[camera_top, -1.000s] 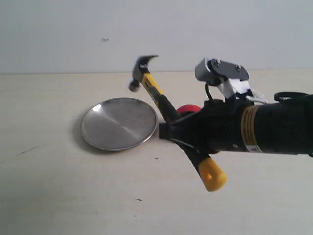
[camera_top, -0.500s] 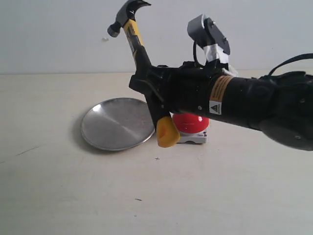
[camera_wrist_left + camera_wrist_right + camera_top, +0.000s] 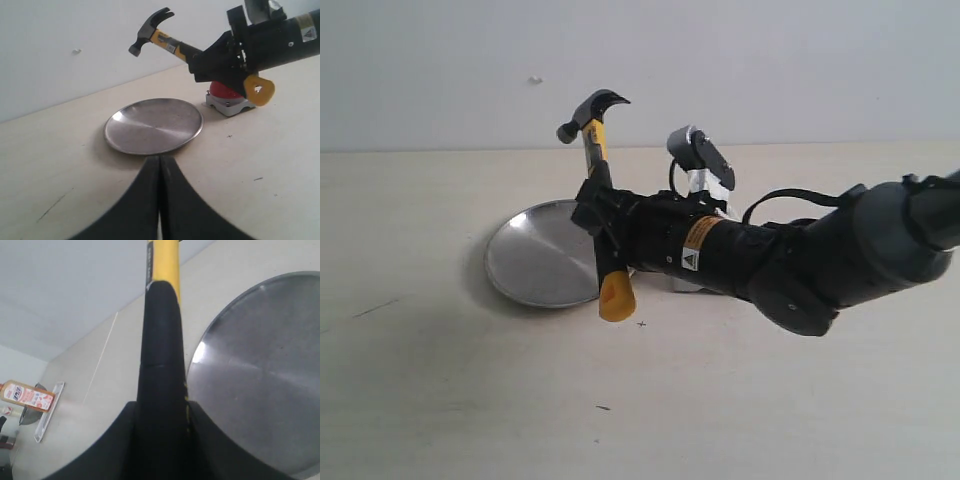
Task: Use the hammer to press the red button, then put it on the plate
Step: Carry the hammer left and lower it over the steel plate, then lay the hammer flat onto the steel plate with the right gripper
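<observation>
My right gripper (image 3: 601, 215) is shut on the black handle of the hammer (image 3: 594, 140). The hammer stands nearly upright, dark head up, with its yellow end low over the right rim of the silver plate (image 3: 540, 260). The right wrist view shows the handle (image 3: 160, 340) clamped between my fingers, the plate (image 3: 250, 370) beside it. In the exterior view my right arm hides the red button. From the left wrist, the red button (image 3: 222, 91) shows on its grey base behind the hammer's yellow end. My left gripper (image 3: 160, 161) is shut on nothing, well short of the plate (image 3: 152, 125).
A pale wall runs along the back of the light table (image 3: 470, 400). A few small dark marks dot the table in front of the plate. Far off in the right wrist view stand an orange-labelled bottle (image 3: 25, 395) and a metal stand (image 3: 47, 412).
My right arm has swung left from over the red button towards the plate. The hammer rose nearly upright, then came lower. Its yellow end now hangs by the plate's right rim.
</observation>
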{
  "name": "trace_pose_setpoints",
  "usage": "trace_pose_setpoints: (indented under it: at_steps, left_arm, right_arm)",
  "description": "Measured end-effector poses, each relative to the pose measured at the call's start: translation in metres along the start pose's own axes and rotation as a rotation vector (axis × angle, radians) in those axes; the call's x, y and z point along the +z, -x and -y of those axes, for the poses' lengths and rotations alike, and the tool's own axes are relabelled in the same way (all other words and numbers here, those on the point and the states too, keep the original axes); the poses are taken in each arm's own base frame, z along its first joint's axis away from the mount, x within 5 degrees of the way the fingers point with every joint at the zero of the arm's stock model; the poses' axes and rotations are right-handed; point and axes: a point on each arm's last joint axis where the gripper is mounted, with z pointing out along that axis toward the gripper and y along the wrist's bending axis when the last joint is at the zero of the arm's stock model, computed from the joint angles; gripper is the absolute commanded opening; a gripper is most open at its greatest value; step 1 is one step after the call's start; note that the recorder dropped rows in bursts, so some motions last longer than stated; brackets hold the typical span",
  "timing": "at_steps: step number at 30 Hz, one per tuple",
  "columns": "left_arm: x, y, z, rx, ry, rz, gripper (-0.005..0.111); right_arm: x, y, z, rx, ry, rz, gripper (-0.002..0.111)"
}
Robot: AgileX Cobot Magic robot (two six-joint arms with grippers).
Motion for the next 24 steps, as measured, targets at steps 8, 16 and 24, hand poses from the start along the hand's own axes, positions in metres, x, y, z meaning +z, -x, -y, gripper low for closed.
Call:
trace_pose_setpoints:
  at_steps: [8, 16, 24]
  left_arm:
    - [0.000, 0.000, 0.000, 0.000, 0.000, 0.000, 0.000]
    - [0.000, 0.000, 0.000, 0.000, 0.000, 0.000, 0.000]
    - [0.000, 0.000, 0.000, 0.000, 0.000, 0.000, 0.000]
  right_arm:
    - [0.038, -0.003, 0.014, 0.002, -0.015, -0.042, 0.000]
    - [0.054, -0.010, 0.029, 0.006, -0.041, -0.067, 0.000]
    - [0.069, -0.023, 0.029, 0.020, -0.096, -0.093, 0.000]
